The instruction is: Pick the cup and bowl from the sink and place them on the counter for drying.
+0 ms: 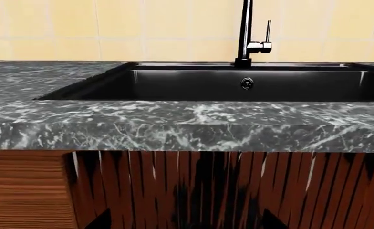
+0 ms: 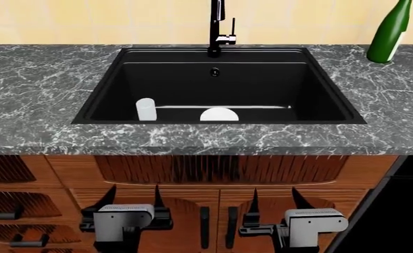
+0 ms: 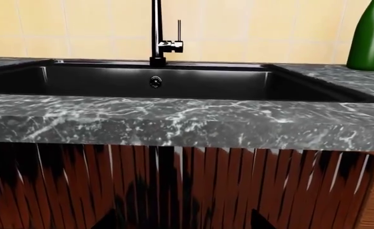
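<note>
Starting out: left gripper [image 2: 131,203] and right gripper [image 2: 274,203] both open, empty, low before the cabinets. Cup [image 2: 146,109] and bowl [image 2: 219,114] sit in sink [image 2: 101,97] near its front wall. Next: raise an arm over the tabletop [image 2: 38,84], reach for the cup.

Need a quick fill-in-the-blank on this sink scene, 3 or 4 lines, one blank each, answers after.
1. The cup and the bowl both sit inside the ____.
2. In the head view, the cup stands to the ____ of the bowl.
3. The bottle on the counter is ____ in colour.
4. Both the left gripper and the right gripper are lower than the counter, in front of the ____ cabinet doors.

Answers: sink; left; green; wooden
</note>
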Available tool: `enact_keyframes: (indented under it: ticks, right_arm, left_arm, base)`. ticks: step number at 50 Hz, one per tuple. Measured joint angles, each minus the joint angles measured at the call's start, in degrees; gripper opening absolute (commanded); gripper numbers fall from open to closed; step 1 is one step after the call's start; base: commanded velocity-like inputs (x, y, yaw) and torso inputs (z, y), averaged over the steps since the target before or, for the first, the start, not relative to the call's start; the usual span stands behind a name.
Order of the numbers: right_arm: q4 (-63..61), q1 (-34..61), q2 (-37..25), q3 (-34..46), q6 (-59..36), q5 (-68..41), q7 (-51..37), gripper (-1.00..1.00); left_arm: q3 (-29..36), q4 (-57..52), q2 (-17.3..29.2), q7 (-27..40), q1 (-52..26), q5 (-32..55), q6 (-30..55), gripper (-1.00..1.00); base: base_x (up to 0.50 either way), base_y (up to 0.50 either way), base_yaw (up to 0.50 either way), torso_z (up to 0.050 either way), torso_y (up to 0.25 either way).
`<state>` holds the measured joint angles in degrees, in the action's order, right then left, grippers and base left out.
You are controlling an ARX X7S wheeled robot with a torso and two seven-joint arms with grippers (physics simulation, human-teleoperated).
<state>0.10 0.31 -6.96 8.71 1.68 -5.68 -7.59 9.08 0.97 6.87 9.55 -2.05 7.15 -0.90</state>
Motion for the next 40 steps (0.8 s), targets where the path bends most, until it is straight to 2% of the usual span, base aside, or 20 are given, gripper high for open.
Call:
enact_keyframes:
  ticks: [21, 40]
  right_arm:
    - [0.38, 0.31, -0.78, 0.88, 0.06, -1.11, -1.04, 1.00]
    - [0.42, 0.49, -1.43, 1.73, 0.15, -1.86, -1.77, 1.00]
  left_arm:
    - [1.03, 0.13, 0.91, 0.71, -0.11, 1.03, -0.51, 1.00]
    - [1.40, -0.14, 1.67, 1.62, 0.09, 2.12, -0.53, 1.00]
  base:
    - [0.00, 0.00, 0.00, 0.049, 0.000]
    - [0.00, 0.00, 0.00, 0.000, 0.000]
